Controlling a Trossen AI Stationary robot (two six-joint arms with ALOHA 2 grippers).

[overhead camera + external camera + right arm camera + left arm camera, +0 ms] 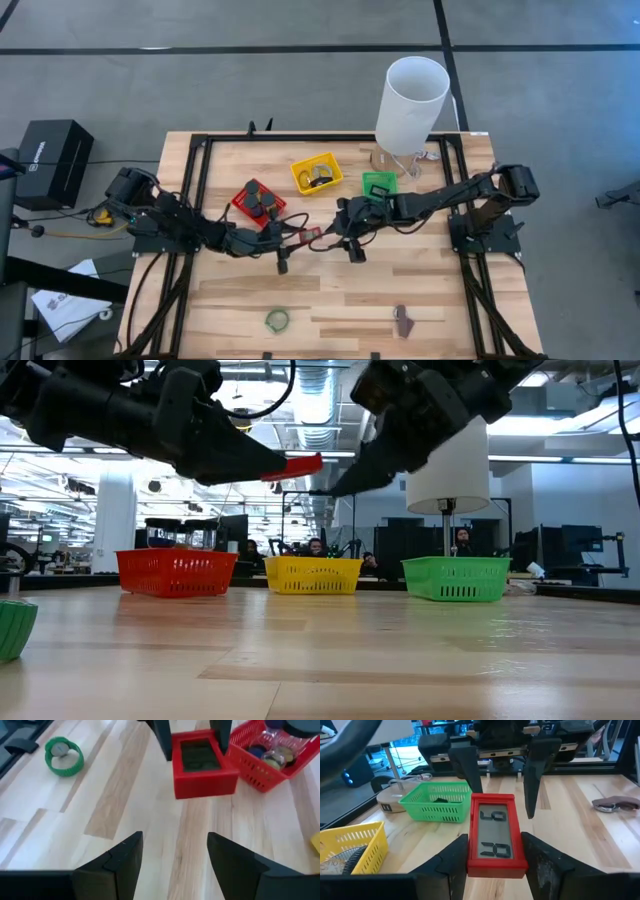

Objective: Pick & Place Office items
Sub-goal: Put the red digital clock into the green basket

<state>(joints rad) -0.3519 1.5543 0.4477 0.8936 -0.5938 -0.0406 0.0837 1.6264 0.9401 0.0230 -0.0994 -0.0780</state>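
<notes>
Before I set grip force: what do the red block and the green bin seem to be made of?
Red block, held by the left gripper: looks like matte hard plastic around a glossy grey display window. Green bin: likely moulded plastic, judging by its slotted lattice walls.

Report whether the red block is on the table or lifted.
Lifted: the left gripper holds the red block in the air, well above the table.

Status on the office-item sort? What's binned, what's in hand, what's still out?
Done: black discs sit in the red bin, some items in the yellow bin, something dark in the green bin.
In hand: the left gripper holds the red block above the table, facing the open right gripper.
Left: the green ring and brown clip lie on the table's near side.
</notes>
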